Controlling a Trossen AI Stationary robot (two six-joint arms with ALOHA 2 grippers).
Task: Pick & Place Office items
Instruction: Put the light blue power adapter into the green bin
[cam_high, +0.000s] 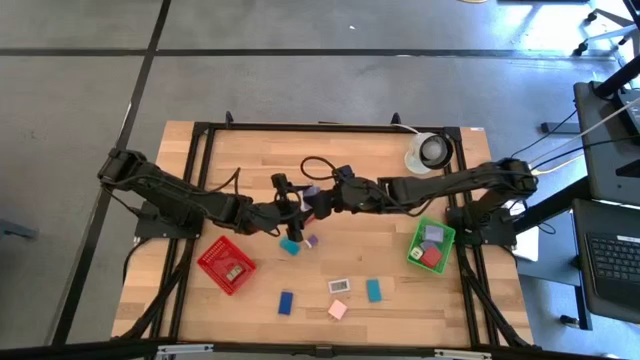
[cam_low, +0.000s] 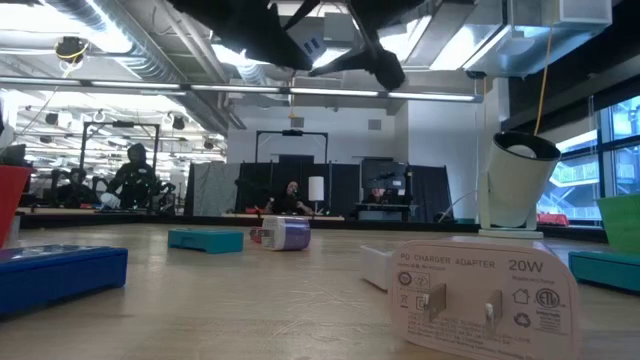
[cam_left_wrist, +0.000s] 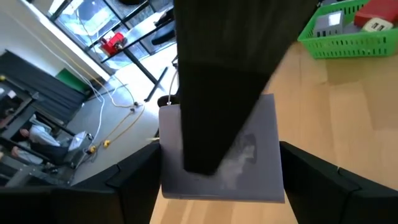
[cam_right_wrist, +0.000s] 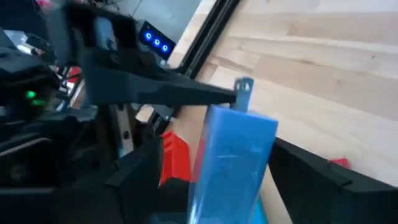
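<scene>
My two grippers meet above the middle of the table. My left gripper (cam_high: 298, 204) is shut on a flat lavender block (cam_left_wrist: 249, 149), an office item that looks blue in the right wrist view (cam_right_wrist: 233, 155). My right gripper (cam_high: 325, 196) comes from the right and is open, with one finger on either flat face of the block. One of these fingers (cam_left_wrist: 217, 81) lies across the upper face. Several more office items lie on the table, among them a teal block (cam_high: 290, 246), a blue one (cam_high: 286, 302) and a pink one (cam_high: 337, 309). My left gripper pinches the lavender block by its two opposite narrow edges (cam_left_wrist: 169, 168), and the block fills the gap between the fingers. The fingers come nearly level from the table's left. The block is lifted clear of the table. I cannot tell whether my right gripper touches the block.
A red basket (cam_high: 226, 264) stands near the front left and a green basket (cam_high: 431, 246) with a few pieces in it at the right. A white round object (cam_high: 430, 151) stands at the far right. A pink charger (cam_low: 480, 295) lies close to the low camera.
</scene>
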